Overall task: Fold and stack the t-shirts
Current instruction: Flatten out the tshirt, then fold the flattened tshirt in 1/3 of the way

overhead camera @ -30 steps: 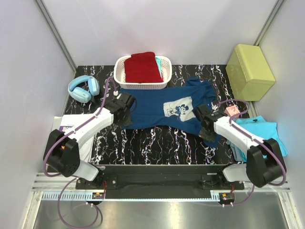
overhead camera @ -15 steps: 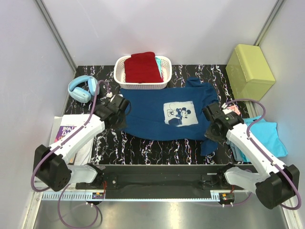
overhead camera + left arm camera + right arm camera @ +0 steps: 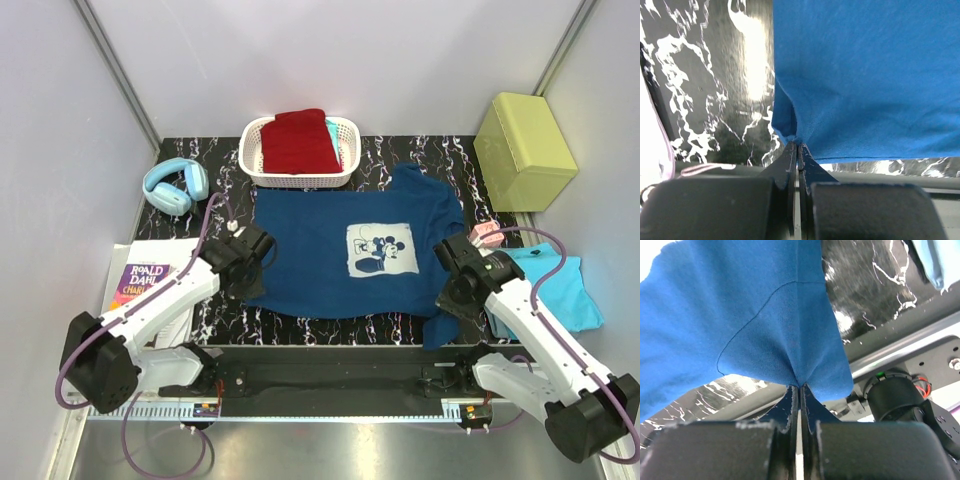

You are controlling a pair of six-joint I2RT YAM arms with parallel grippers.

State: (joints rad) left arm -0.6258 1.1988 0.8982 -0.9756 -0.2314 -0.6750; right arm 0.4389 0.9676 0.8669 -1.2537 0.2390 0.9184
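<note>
Both arms have drawn back toward the near edge of the table (image 3: pixel 215 315), and they have taken the navy mouse-print t-shirt (image 3: pixel 320 260) with them. A second ago it was bunched up against the white basket (image 3: pixel 300 180). Now it lies much flatter, print up, across the middle of the table, its far edge just clear of the basket.

Your left gripper (image 3: pixel 797 145) is pressed together on the shirt's near-left corner, with the cloth puckering into the fingertips. Your right gripper (image 3: pixel 800 386) is pinching the near-right corner the same way, close to a sleeve seam. That sleeve droops toward the near edge below the grip.

To my eye the spreading step is nearly done. The body is smooth enough to fold once that near-right sleeve is laid out, though a few ripples show along the near hem.

The dark red t-shirt (image 3: pixel 298 140) sits in the basket at the far edge. The turquoise t-shirt (image 3: pixel 560 285) lies rumpled at the right edge, so both look like they have yet to be folded and stacked.
</note>
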